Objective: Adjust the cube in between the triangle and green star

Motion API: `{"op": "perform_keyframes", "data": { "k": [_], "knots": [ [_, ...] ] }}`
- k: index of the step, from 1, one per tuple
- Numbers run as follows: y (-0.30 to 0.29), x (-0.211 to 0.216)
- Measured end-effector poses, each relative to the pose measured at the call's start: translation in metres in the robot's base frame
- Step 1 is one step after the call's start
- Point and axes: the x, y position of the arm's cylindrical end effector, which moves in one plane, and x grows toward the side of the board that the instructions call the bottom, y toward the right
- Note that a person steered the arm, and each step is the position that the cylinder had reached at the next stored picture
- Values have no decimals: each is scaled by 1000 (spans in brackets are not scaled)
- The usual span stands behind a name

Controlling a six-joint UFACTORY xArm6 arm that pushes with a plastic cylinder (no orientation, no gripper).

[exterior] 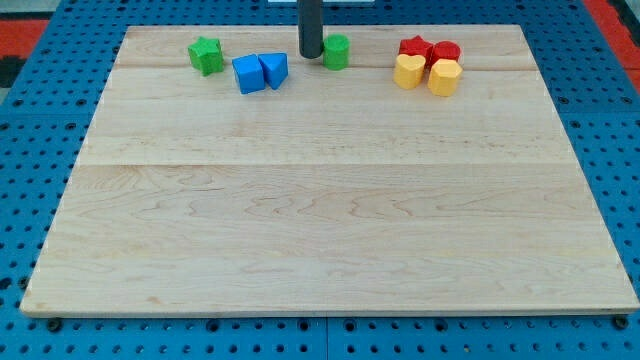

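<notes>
A blue cube (248, 74) sits near the view's top left, touching a blue triangle (273, 69) on its right. A green star (207, 55) lies a little up and left of the cube, apart from it. My tip (310, 55) stands on the board just right of the triangle and right beside a green cylinder-like block (336, 51); it touches or nearly touches that green block's left side.
A cluster at the view's top right holds a red star (414, 48), a red block (445, 51), a yellow heart-like block (408, 71) and a yellow block (444, 77). The wooden board (320, 200) lies on a blue perforated table.
</notes>
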Motion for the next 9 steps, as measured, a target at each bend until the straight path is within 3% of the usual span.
{"op": "perform_keyframes", "data": {
  "k": [9],
  "knots": [
    [7,1]
  ]
}}
